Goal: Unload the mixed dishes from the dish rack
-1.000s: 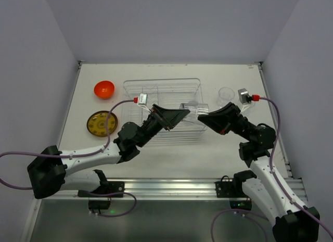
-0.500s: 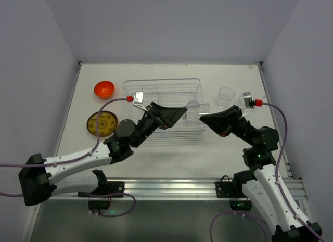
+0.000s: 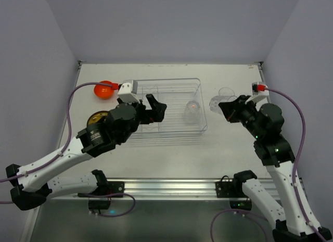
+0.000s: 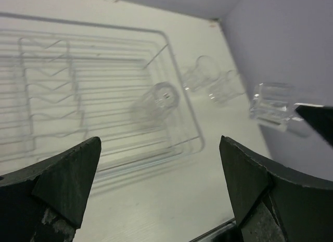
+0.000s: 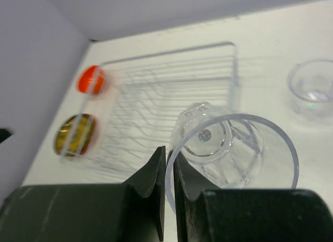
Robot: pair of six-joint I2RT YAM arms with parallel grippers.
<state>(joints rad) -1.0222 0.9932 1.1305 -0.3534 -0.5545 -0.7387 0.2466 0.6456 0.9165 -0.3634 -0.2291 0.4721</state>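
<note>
right gripper (image 5: pixel 166 156): fingers pressed together on the rim of a clear cup, mouth turned toward the wrist camera
held cup (image 5: pixel 244 148): off the table, just past the dish rack's right side (its base points away)
left gripper (image 4: pixel 158 148): fingers spread wide, holding nothing, above the rack's left half
dish rack (image 3: pixel 177 80): mid-table, toward the far edge, wire ribs bare under the left gripper
rack cup (image 3: pixel 191 111): one clear cup in the rack's right end, apart from both grippers
table cup (image 3: pixel 226 93): clear, on the table (image 3: pixel 171 153) near the right edge, just beyond the held cup
orange bowl (image 3: pixel 104 89): near the far-left corner, outside the rack
yellow-brown plate (image 3: pixel 96 120): by the left edge, partly covered by the left arm
</note>
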